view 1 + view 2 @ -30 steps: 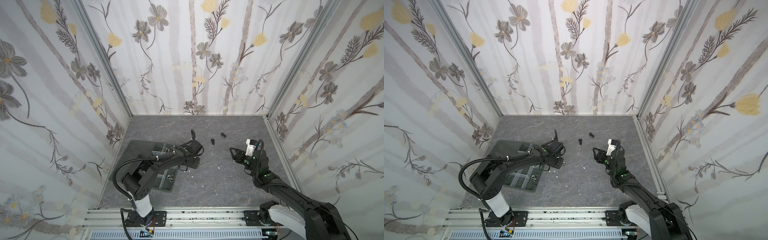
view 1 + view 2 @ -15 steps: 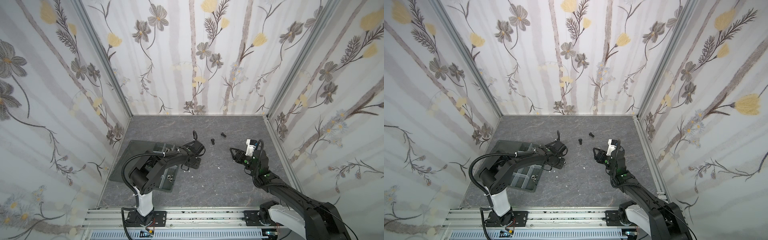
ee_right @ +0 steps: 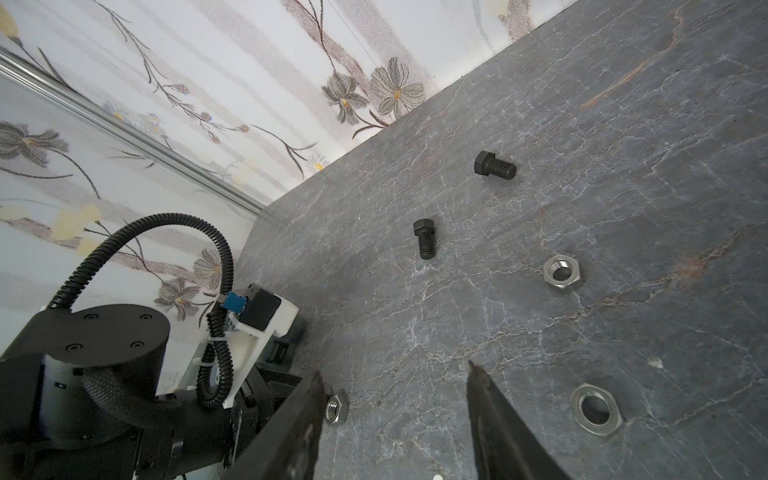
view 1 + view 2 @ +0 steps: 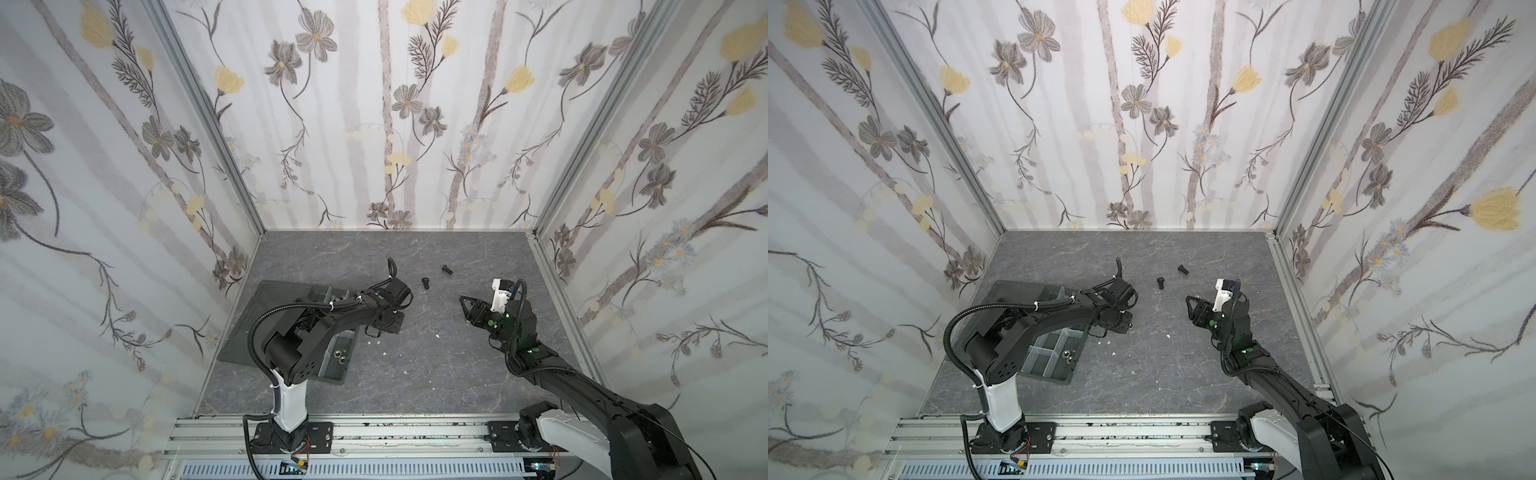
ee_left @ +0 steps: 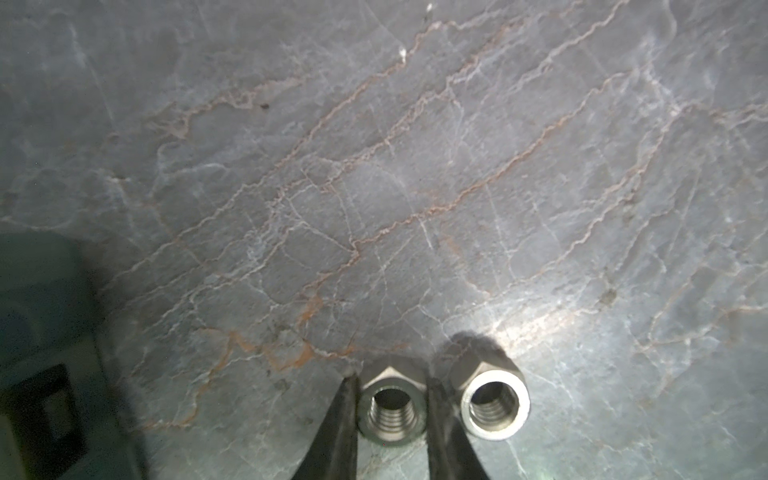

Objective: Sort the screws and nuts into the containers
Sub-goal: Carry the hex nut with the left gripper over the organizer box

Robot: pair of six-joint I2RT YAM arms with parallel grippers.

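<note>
Marbled tabletop (image 5: 415,166) — left hand (image 5: 391,384) tight on silver nut (image 5: 390,409), wrist-view only — right hand (image 3: 395,370) agape

We look down from high over the near edge in both top views, side by side, sharing the whole grey table (image 4: 436,386). Our left wrist camera hovers very close over a silver nut (image 5: 392,409). Our right wrist camera, farther back, faces far-left toward two black screws (image 3: 426,239), which both top views also show.
</note>
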